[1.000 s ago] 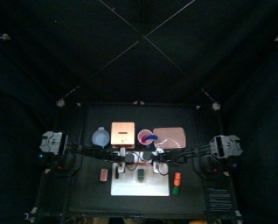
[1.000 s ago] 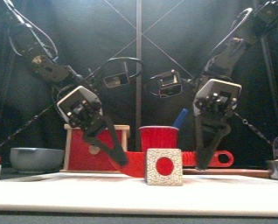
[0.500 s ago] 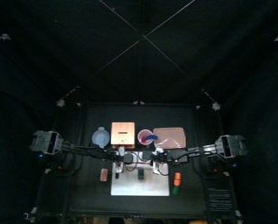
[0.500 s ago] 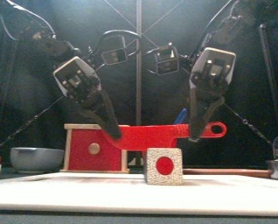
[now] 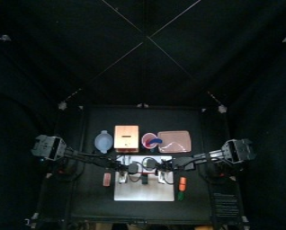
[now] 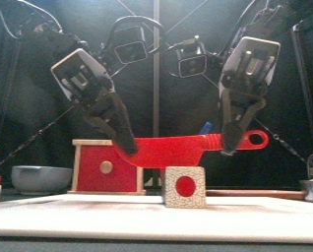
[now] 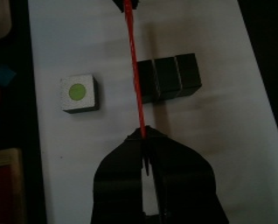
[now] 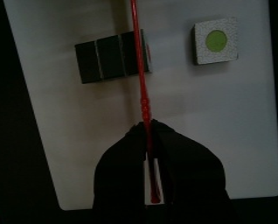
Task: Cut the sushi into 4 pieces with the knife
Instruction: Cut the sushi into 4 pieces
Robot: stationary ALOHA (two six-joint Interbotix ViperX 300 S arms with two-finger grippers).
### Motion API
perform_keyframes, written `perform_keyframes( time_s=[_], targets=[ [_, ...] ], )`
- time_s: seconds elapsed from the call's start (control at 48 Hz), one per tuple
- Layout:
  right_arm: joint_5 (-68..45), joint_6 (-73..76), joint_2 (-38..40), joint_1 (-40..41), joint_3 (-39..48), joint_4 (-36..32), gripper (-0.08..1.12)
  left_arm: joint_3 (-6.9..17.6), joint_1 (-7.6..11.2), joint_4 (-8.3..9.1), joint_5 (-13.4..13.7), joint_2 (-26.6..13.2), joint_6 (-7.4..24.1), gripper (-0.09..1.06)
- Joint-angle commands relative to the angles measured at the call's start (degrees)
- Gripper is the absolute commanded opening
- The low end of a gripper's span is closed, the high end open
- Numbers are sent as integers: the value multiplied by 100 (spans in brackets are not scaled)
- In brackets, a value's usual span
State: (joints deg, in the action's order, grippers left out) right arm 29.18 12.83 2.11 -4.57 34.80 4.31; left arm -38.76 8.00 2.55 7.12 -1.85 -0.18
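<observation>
Held item: red plastic toy knife (image 6: 186,151), carried level between left gripper (image 6: 125,156) and right gripper (image 6: 230,148), over the sushi.

Top view: white rectangular cutting board (image 5: 139,193) lay near the table's front edge, with blue-grey two-handled bowl (image 5: 103,141), pale wooden box (image 5: 125,137) and flat pink tray (image 5: 178,139) in a row behind it; jaws too small to judge. Front view: left gripper pinched the blade tip and right gripper the handle beside its ring; the blade hung just above the sushi roll's pale near end with a red round centre, not touching; the cut piece was hidden behind it. Left wrist view: jaws pressed together on the knife, seen edge-on; dark green three-block sushi roll (image 7: 172,74) lay on the board near the cut piece, the edge between them. Right wrist view: same clamp; the edge crossed the roll's end block nearest the piece.
</observation>
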Motion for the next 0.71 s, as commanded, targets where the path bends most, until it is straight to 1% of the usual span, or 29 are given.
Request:
perform_keyframes(
  time_s=[0.021, 0.125, 0.396, 0.604, 0.708],
  targets=[
    [-26, 18, 185, 0, -35, 44, 32, 158, 97, -62, -18, 35, 9, 35],
    [-26, 18, 167, 0, 35, 70, 32, 158, 105, -105, -18, 26, 18, 35],
    [-53, 167, 62, 0, 167, 26, 32, 141, 105, -114, -18, -105, 9, 35],
    [-105, 308, 44, 0, 229, -53, 32, 141, 123, -211, -35, -202, 9, 35],
    [-114, 316, 44, -18, 211, -62, 32, 141, 141, -211, -35, -193, 9, 35]
  ],
)
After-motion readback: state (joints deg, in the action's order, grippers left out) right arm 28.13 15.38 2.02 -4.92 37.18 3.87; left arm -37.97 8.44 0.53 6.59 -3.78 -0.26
